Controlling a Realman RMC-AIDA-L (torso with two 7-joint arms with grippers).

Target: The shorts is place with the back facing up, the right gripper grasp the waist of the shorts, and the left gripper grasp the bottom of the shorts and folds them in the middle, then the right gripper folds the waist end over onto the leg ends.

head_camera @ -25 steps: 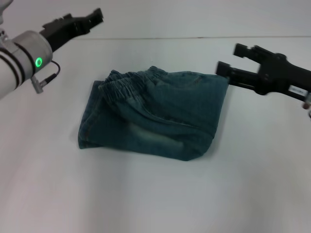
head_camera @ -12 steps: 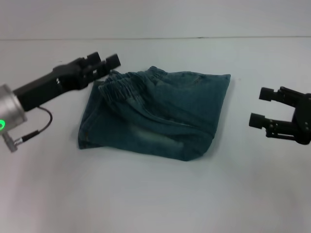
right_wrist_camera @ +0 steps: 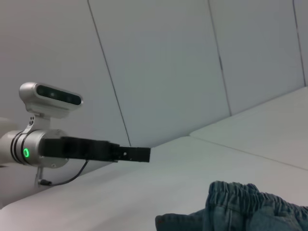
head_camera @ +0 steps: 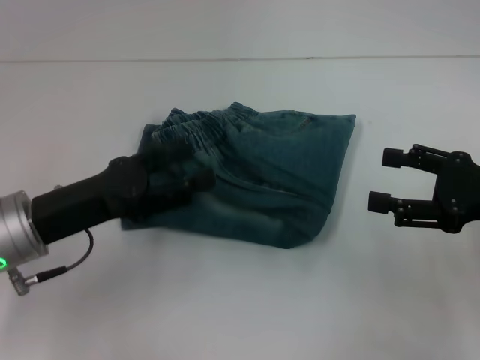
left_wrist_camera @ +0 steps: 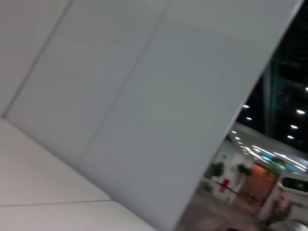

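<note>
Black left gripper (head_camera: 196, 174) over near-left part of folded shorts (head_camera: 285, 176), beside waistband (head_camera: 196, 129); blurred, finger state not discernible. Silver wrist with green ring (head_camera: 4, 263) at head view's lower left. Seen again in right wrist view (right_wrist_camera: 139, 154), fingers together as one dark bar from that angle, not conclusive.

Right gripper (head_camera: 388, 179) to right of shorts, well apart from cloth, fingers spread, nothing between them.

Denim lying folded on white table (head_camera: 240, 300), ruffled waistband on top toward far left, folded edge toward right. Waistband ruffles also in right wrist view (right_wrist_camera: 240, 195).
</note>
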